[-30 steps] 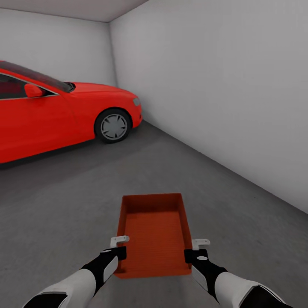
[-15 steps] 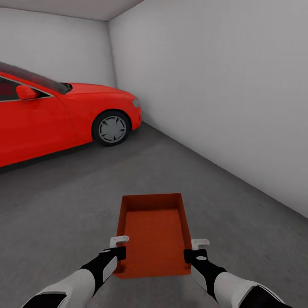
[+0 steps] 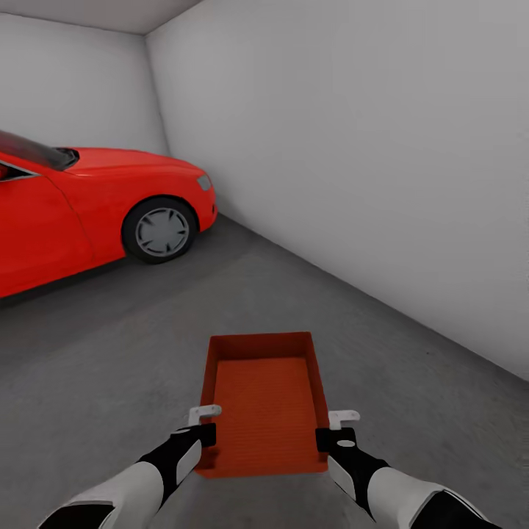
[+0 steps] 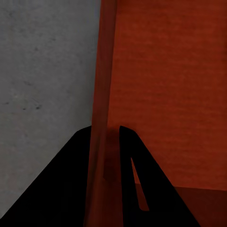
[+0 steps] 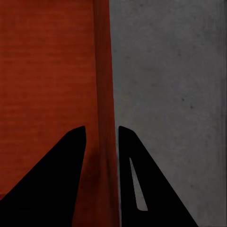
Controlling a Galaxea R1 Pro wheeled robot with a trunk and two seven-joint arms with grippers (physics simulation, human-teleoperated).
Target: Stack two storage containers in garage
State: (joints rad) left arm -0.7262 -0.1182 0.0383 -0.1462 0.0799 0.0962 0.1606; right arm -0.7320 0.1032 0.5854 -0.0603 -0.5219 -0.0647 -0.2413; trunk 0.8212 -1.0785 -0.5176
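An orange-red open-top storage container (image 3: 266, 400) with a ribbed bottom is held out in front of me above the dark grey garage floor (image 3: 110, 345). My left gripper (image 3: 206, 433) is shut on its left wall near the close corner, and my right gripper (image 3: 328, 438) is shut on its right wall. In the left wrist view the container wall (image 4: 101, 118) runs between the two dark fingers (image 4: 127, 156). The right wrist view shows the other wall (image 5: 104, 118) pinched the same way between the fingers (image 5: 75, 156). The container is empty.
A red car (image 3: 81, 206) is parked at the left, its front wheel (image 3: 160, 229) facing me. A plain white wall (image 3: 367, 162) runs along the right and meets the back wall in a corner. Open grey floor lies ahead between the car and the wall.
The whole view has swung to the right: the car and the room corner have slid leftward in the picture. Both grippers and the container keep the same place in front of me.
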